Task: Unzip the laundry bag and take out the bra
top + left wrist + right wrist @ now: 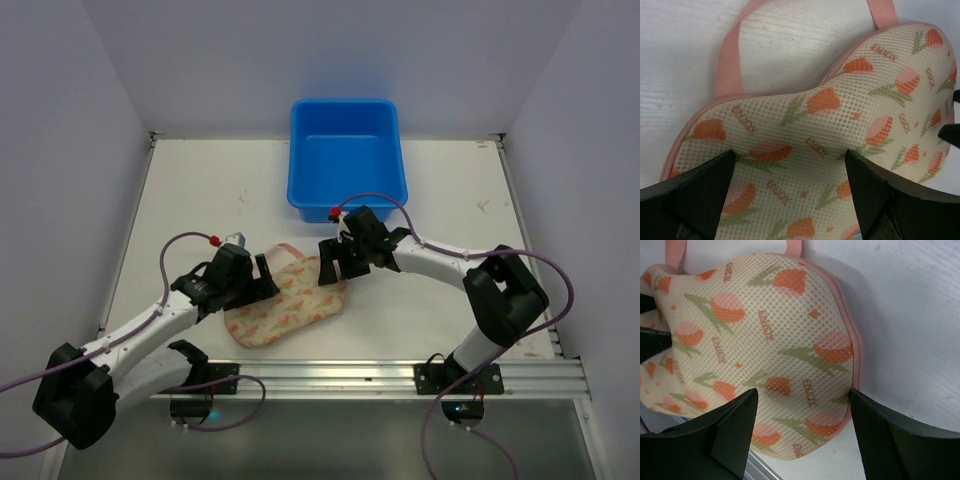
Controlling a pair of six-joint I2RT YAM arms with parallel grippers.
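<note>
The laundry bag (283, 311) lies flat on the table, cream mesh with an orange tulip print and pink edging. It looks closed, and the bra is hidden. My left gripper (263, 282) is open over the bag's left lobe (840, 125), its fingers (690, 195) spread across the fabric. My right gripper (335, 262) is open over the right lobe (755, 330), one finger (900, 440) at the pink zip edge (856, 345). A pink loop (730, 55) lies on the table behind the bag.
The blue plastic tub (345, 160) stands at the back centre, just beyond the right arm. A metal rail (400, 375) runs along the near table edge. White walls close in on the left, right and back.
</note>
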